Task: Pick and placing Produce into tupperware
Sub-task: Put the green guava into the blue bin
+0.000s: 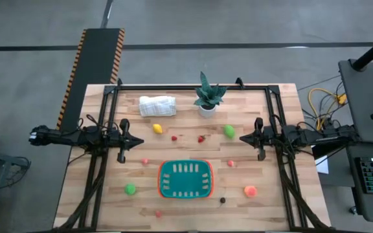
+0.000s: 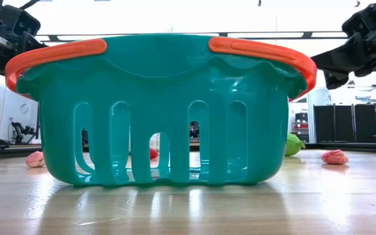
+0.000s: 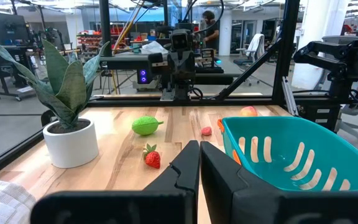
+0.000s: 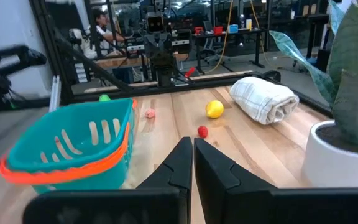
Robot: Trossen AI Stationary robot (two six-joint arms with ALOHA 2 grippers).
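The tupperware (image 1: 185, 178), teal inside with an orange-red rim, stands on the wooden table near its front edge and fills the low view (image 2: 155, 111). Produce lies scattered around it: a yellow piece (image 1: 157, 128), a green piece (image 1: 229, 131), a red strawberry (image 1: 201, 138), a second green piece (image 1: 130, 189), an orange-pink piece (image 1: 250, 191), a small dark piece (image 1: 223, 200) and several small pink or red ones. My left gripper (image 1: 141, 140) hovers shut at the table's left, pointing level toward the middle (image 3: 199, 149). At the table's right, my right gripper (image 1: 241, 138) faces it, also shut (image 4: 192, 144). Neither holds anything.
A potted green plant (image 1: 207, 97) and a rolled white cloth (image 1: 157, 105) stand near the far edge. Black frame rails (image 1: 193, 86) run along the far edge and both sides. Some of the produce lies between the grippers. A person (image 4: 101, 25) sits in the room beyond the table.
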